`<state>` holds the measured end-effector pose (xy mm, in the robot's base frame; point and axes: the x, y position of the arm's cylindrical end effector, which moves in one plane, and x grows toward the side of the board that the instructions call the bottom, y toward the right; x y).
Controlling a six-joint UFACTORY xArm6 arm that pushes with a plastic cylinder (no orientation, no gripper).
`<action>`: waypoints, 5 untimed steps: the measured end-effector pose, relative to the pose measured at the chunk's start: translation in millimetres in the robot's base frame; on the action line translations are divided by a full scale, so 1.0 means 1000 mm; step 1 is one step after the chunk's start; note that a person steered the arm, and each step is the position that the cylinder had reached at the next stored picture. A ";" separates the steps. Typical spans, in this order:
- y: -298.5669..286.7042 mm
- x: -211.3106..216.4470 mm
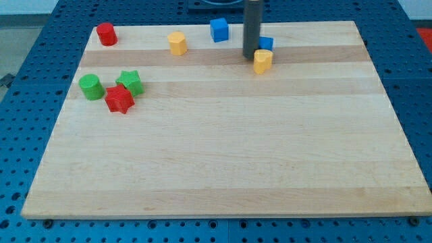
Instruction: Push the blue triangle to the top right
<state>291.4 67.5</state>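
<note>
My tip (251, 57) is down on the bench (216, 169), near the view's top, right of centre. No fingers on this rig, only the bare rod; nothing is held and nothing can be.

Blue triangle (266, 44) sits just right of the rod, partly hidden behind it, so its shape is hard to confirm. Contact with the tip: cannot tell. Yellow block (262, 61) lies directly below it, touching or nearly so, and just right of the tip.

Elsewhere: blue cube (219, 30) and second yellow block (177, 43) to the left along the top; red cylinder (106, 34) at top left; green cylinder (90, 87), green star (129, 82) and red star (119, 99) clustered at left.

Risks, as judged:
- A rightward push from here likely catches the yellow block first and carries it along.
- An off-centre push could spin the triangle off the tip.
- The top edge is close; an upward component could tip it off the bench.
</note>
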 end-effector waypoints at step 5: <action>0.016 -0.027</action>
<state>264.9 83.8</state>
